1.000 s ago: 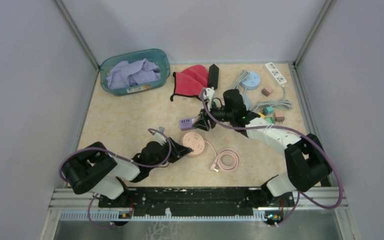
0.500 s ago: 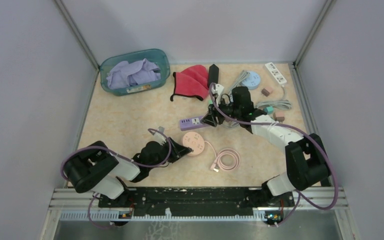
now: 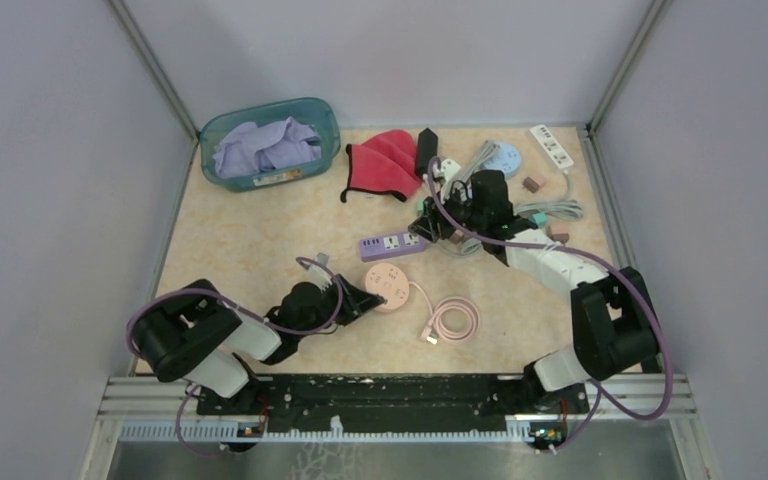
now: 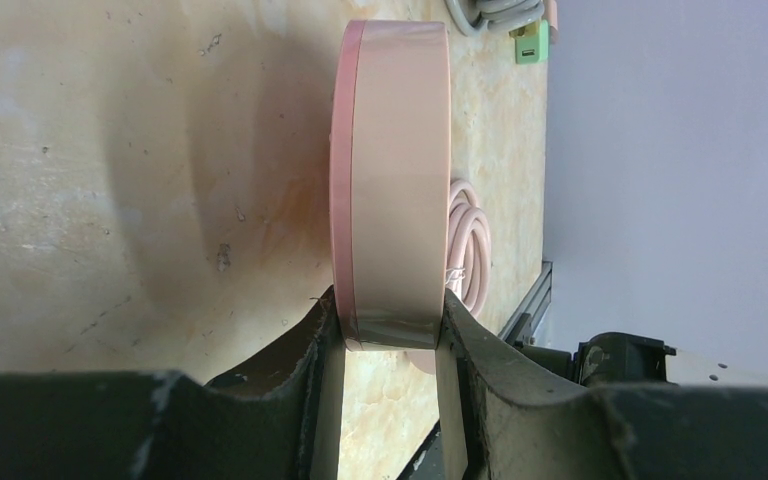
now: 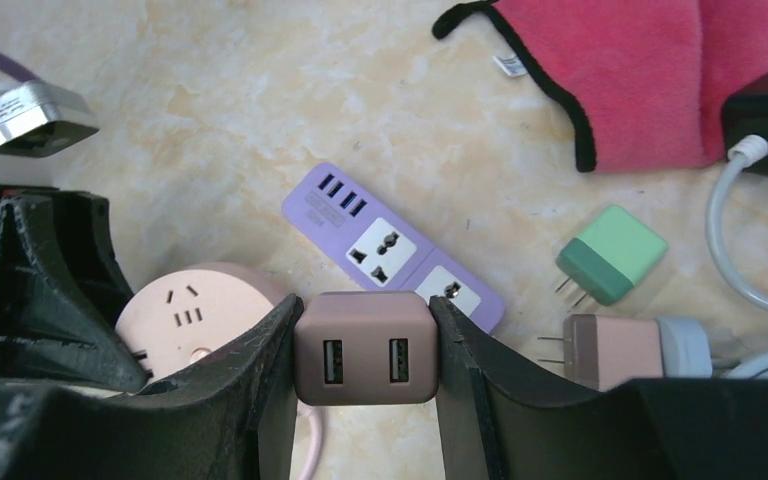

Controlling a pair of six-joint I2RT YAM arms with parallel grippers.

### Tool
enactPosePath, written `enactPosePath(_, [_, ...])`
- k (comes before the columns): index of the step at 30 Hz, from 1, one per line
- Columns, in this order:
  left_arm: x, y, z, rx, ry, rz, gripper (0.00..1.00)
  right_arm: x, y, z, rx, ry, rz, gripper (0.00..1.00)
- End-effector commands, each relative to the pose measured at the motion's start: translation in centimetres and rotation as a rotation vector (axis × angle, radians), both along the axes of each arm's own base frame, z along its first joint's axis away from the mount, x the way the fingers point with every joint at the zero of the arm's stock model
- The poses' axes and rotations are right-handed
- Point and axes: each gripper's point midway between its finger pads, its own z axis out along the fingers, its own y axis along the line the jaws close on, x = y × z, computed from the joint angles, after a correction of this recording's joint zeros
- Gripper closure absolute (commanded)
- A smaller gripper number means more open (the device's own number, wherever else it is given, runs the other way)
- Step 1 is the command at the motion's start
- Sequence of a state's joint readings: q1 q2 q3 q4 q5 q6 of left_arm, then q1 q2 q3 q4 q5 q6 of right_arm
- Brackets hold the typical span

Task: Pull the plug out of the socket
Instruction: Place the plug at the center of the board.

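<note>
**Beige marbled tabletop, plug free in the right claw**

Grey walls close in the table (image 3: 250, 240) on three sides. From where I sit, the mauve two-port USB plug (image 5: 363, 350) is off the surface, pinched at its sides by the right gripper (image 5: 365, 340), and I see no socket touching it. Left of it in the right wrist view lies the pink round socket (image 5: 195, 305), its slots bare. The left gripper (image 4: 388, 320) is clamped across that socket's rim, one finger on each face. A pink cable (image 3: 455, 318) runs from it into one flat coil.

I count four outlet blocks:
- the pink round one
- a purple power strip (image 3: 392, 243) just behind it
- a pale blue round one (image 3: 503, 160)
- a white strip (image 3: 551, 146) at the far right

Three small adapters sit loose on the right: a green one (image 5: 610, 255) and two brownish ones. One red cloth (image 3: 385, 160) lies beside one black block (image 3: 426, 150). One teal basket (image 3: 325, 118), holding lavender fabric, stands far left.
</note>
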State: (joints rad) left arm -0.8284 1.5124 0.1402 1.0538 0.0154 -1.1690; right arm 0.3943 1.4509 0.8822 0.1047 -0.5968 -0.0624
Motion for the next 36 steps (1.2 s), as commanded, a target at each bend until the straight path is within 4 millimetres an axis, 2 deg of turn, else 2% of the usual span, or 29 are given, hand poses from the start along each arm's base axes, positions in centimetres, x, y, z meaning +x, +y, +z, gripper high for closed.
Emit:
enactPosePath(1, [0.0,0.6,-0.7,0.024,-0.010,0.007,1.00,2.6,-1.0,1.1,0.039,-0.049,-0.135,1.00])
enactPosePath(7, [-0.1,0.7,-0.8,0.022,-0.005,0.003,1.00,4.6,-2.2,0.2,0.051,-0.011,-0.289,1.00])
enactPosePath(23, [-0.2,1.0,-0.9,0.020,-0.007,0.004,1.00,5.3,-1.5,-2.5,0.121,0.122,-0.354,0.92])
enactPosePath(32, [-0.2,1.1,-0.9,0.015,-0.008,0.005,1.00,6.3,-2.0,-4.5,0.148,0.205,-0.449,0.83])
enactPosePath(33, [-0.2,1.2,-0.9,0.014,-0.009,0.005,1.00,6.6,-2.2,-5.8,0.129,0.231,-0.472,0.82])
enactPosePath(35, [-0.2,1.2,-0.8,0.013,-0.010,0.007,1.00,7.1,-2.5,-6.8,0.116,0.260,-0.501,0.76])
enactPosePath(36, [-0.2,1.2,-0.8,0.012,-0.010,0.005,1.00,7.2,-2.6,-7.1,0.114,0.279,-0.509,0.70])
